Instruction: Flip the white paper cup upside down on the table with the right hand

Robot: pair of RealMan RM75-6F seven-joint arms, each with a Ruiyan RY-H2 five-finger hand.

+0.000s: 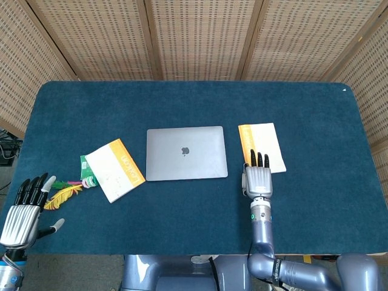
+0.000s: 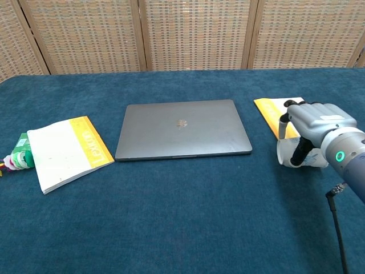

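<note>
Cup [image 2: 290, 153] under R hand [image 2: 313, 123]

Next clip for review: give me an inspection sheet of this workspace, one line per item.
Surface: dark blue felt-covered table, flat.
Job's things: white paper cup under the right hand, mostly hidden; its orientation cannot be told.
Clutter: closed grey laptop at centre; white booklet with orange edge to its left; a second orange-and-white booklet to its right; green packet and yellow feather near the left edge.
Hands: right hand wrapped over the cup; left hand off the table's left corner, fingers apart, holding nothing.
Cables: thin black cable along the right arm.
Surroundings: woven wicker screen panels behind the table.
</note>
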